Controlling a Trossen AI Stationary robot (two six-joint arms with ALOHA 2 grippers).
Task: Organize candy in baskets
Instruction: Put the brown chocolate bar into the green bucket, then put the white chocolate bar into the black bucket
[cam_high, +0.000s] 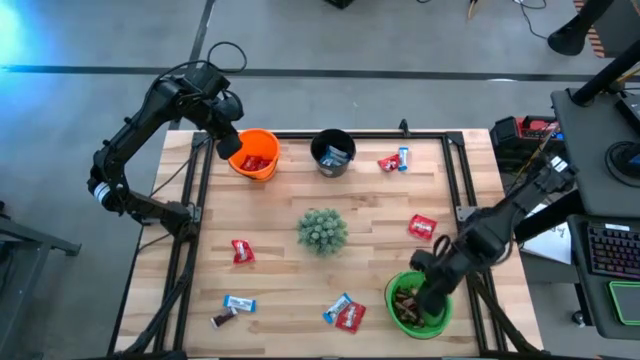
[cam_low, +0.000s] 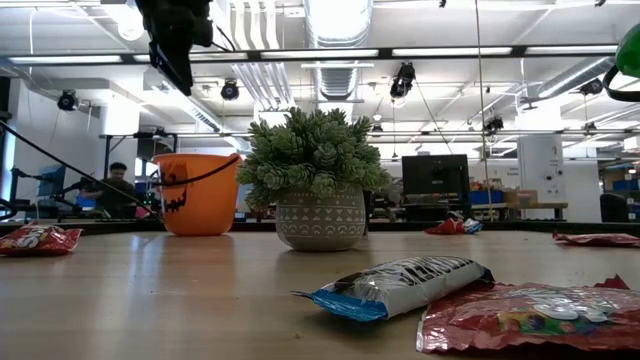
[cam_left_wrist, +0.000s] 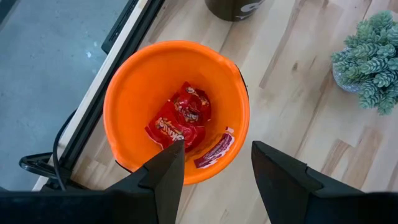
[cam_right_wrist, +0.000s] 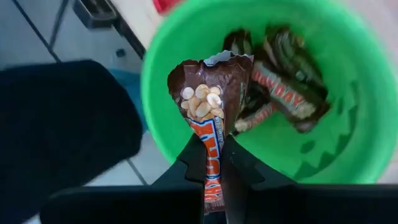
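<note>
Right pincer (cam_right_wrist: 214, 163) clamps glossy brown candy wrapper (cam_right_wrist: 211, 93) over round green bucket (cam_right_wrist: 348, 155); left pincer (cam_left_wrist: 214, 165) agape, empty, above smooth orange bucket (cam_left_wrist: 134, 93).

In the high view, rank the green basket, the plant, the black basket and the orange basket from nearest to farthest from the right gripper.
Measured from the right gripper, shut on a brown candy bar:
1. Green basket, directly beneath it at the table's near right corner.
2. Plant, mid-table.
3. Black basket, far edge, centre.
4. Orange basket, far left, under the left gripper.
</note>
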